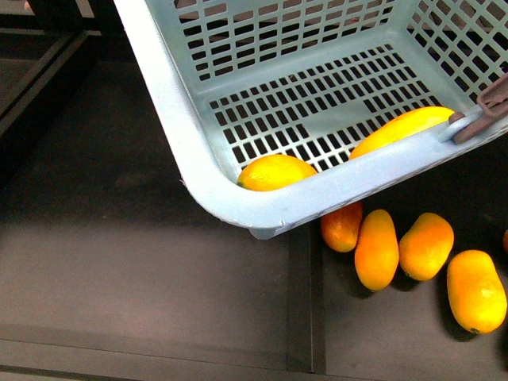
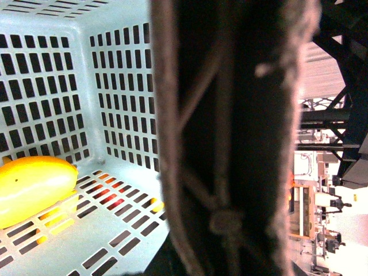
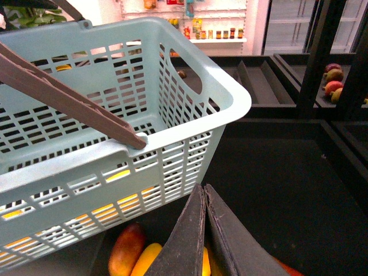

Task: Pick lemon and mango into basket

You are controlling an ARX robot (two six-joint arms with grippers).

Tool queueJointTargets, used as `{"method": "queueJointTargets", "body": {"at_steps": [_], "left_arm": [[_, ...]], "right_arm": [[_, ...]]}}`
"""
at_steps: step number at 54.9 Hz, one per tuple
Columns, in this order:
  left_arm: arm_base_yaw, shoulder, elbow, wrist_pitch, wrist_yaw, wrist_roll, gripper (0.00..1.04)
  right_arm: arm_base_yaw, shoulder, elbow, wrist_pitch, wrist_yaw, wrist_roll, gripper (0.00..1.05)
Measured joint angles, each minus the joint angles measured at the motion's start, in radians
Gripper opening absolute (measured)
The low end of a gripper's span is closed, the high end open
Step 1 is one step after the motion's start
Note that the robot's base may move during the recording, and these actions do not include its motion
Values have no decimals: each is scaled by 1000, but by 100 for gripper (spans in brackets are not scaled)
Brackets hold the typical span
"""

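The right gripper [image 3: 204,198] is clenched on nothing, its two dark fingers [image 3: 187,241] pressed together tip to tip, and it hovers just outside the basket [image 3: 190,141], whose pale blue slotted wall rises right in front of the fingertips. One brownish-mauve handle [image 3: 69,100] stands raised from the near rim across the basket's opening. Directly beneath the right gripper, on the dark shelf floor [image 3: 276,184], lie loose fruits: a reddish-orange one [image 3: 126,250] and a yellow one [image 3: 146,259] partly hidden by the fingers. The left gripper is lost in its own wrist view behind a blurred, dark, mauve-edged bar [image 2: 230,138] that sits right against the lens, so whether it is released or closed cannot be told. Past that bar the same view looks into the basket's inside, where a yellow-orange fruit [image 2: 34,187] rests on the slotted floor near a corner. In the front view neither arm appears; the basket [image 1: 171,119] is seen tilted with the lemon [image 1: 274,171] tucked in its near corner against the wall, and the mango [image 1: 401,127] lying farther along the same wall, close to the handle [image 1: 484,111]. Below the basket, on the dark shelf [image 1: 143,262], four more orange mangoes [image 1: 376,248] lie in a loose row, one partly under the basket's edge.
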Motion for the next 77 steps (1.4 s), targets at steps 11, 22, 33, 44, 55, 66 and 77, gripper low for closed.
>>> {"method": "queueJointTargets", "body": {"at_steps": [11, 22, 33, 44, 55, 66, 77], "left_arm": [[0, 0, 0, 0, -4, 2, 4], [0, 0, 0, 0, -3, 2, 4], [0, 0, 0, 0, -3, 2, 4], [-38, 42, 97, -267, -489, -50, 4], [62, 77, 48, -164, -580, -57, 4], [119, 123, 11, -41, -555, -201, 4], [175, 230, 21, 22, -521, -327, 4]], "right_arm": [[0, -1, 0, 0, 0, 0, 8], [0, -1, 0, 0, 0, 0, 49], [0, -1, 0, 0, 0, 0, 78], [0, -1, 0, 0, -1, 0, 96], [0, -2, 0, 0, 0, 0, 96], [0, -2, 0, 0, 0, 0, 96], [0, -2, 0, 0, 0, 0, 96]]}}
